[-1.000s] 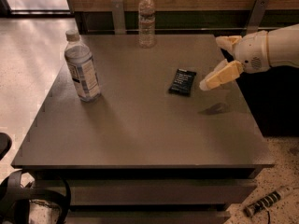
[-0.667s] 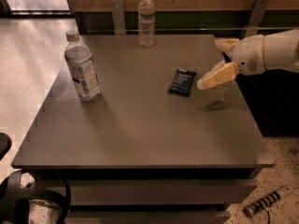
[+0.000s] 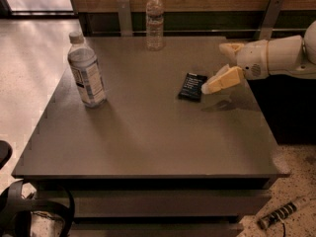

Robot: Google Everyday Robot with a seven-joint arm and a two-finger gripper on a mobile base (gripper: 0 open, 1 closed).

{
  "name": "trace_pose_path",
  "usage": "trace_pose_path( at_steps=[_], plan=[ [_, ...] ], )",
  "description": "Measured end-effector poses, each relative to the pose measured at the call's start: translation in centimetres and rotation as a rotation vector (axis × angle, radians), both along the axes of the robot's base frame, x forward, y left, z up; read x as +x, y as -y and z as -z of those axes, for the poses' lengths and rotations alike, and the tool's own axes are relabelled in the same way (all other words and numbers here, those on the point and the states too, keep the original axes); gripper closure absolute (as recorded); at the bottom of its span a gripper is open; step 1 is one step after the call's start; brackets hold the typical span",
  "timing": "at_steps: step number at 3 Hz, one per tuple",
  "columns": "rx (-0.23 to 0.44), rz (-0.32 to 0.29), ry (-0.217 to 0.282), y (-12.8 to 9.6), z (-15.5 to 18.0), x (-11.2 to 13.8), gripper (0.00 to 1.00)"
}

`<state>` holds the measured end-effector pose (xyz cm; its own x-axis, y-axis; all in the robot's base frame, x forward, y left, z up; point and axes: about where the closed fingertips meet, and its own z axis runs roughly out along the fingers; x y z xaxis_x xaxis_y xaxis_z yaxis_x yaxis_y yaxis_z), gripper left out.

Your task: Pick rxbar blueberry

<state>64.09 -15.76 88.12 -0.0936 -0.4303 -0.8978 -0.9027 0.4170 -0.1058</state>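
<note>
Two clear plastic bottles stand upright on the smooth grey table (image 3: 148, 147): a labelled bottle (image 3: 86, 70) at 9 o'clock and a far bottle (image 3: 154, 21) at 12 o'clock. The flat, dark-wrapped rxbar blueberry (image 3: 192, 86) lies at 2 o'clock. The gripper (image 3: 214, 68), its cream fingers spread apart, hangs just beside the bar's 3 o'clock edge.

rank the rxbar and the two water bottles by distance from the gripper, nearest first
From the gripper, open over the table's right side:
1. rxbar blueberry, lying just to its left.
2. back water bottle at the far edge and left water bottle: too close to call.
</note>
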Motion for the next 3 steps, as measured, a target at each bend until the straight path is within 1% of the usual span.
trace_pose_path(
  at_steps=[1,2,3],
  plan=[
    [0.073,-0.026,-0.007,-0.9,2.8,2.3,0.0],
    [0.127,-0.052,-0.016,-1.6,5.8,3.3,0.0],
    [0.134,-0.069,-0.018,-2.6,6.5,2.3,0.0]
  ],
)
